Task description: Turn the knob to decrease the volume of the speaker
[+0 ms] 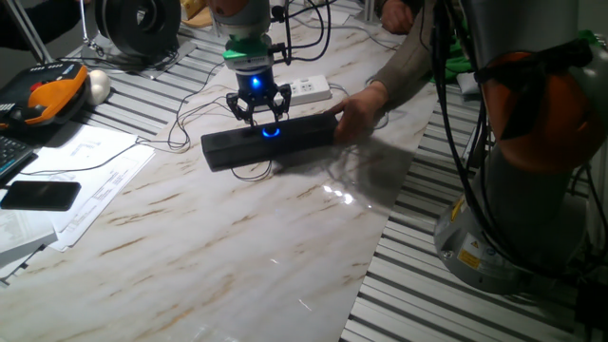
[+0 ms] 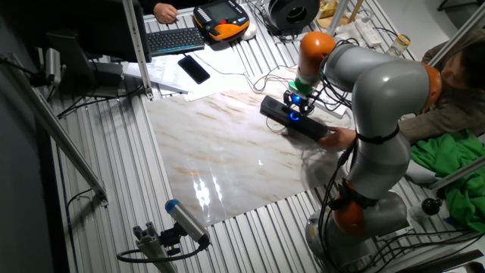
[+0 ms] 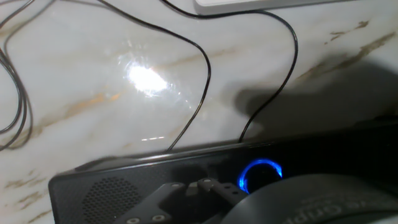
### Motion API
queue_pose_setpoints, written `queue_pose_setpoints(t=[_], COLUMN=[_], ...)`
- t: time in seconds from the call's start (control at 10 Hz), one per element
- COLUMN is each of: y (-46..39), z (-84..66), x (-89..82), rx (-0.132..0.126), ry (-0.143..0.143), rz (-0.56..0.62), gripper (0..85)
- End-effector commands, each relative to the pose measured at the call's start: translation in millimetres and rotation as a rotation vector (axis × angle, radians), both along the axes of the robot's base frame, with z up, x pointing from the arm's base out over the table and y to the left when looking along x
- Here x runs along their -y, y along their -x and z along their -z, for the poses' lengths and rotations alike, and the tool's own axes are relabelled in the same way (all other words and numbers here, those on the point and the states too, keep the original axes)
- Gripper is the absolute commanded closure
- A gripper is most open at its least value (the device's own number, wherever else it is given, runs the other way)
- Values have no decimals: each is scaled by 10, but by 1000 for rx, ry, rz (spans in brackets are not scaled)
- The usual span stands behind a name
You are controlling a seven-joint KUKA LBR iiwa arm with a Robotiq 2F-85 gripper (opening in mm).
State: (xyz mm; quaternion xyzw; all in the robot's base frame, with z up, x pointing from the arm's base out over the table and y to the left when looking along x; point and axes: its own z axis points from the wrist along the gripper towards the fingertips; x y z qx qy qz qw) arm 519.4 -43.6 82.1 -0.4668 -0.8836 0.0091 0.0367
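Observation:
The speaker [image 1: 285, 144] is a long black bar held up above the marble tabletop. It also shows in the other fixed view [image 2: 299, 123] and fills the bottom of the hand view [image 3: 118, 186]. The knob [image 1: 272, 131] glows as a blue ring at its middle, and I see it in the other views too [image 2: 294, 116] [image 3: 261, 175]. My gripper [image 1: 259, 116] [image 2: 297, 107] points straight down just over the knob, fingers spread and holding nothing. A dark finger link [image 3: 186, 191] sits left of the ring in the hand view. A person's hand [image 1: 361, 107] holds the speaker's right end.
A white power strip [image 1: 310, 90] [image 3: 261, 5] lies just behind the speaker. Thin black cables [image 3: 202, 74] loop on the marble. A black phone [image 1: 40, 195] and papers lie at the left, with an orange pendant [image 1: 43, 100] beyond them. The person's arm reaches in from the back right.

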Motion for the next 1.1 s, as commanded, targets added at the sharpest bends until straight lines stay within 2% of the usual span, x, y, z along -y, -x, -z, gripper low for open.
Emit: queue_pose_setpoints(t=[0.0, 0.2, 0.3, 0.4, 0.5, 0.7, 0.8, 1.0], y=[1, -3, -3, -3, -3, -3, -3, -3], z=[-2, -11, -11, -11, -11, -11, -11, -11], x=[-1, -14, -14, -14, -14, -14, -14, -14], rx=[-1, -6, -12, -19, -16, 17, 33, 24], ry=[0, -2, 13, 8, -3, -11, -26, -37], rz=[-1, -7, 7, 20, 16, -8, -21, -29], gripper=[340, 340, 340, 340, 340, 340, 340, 340])
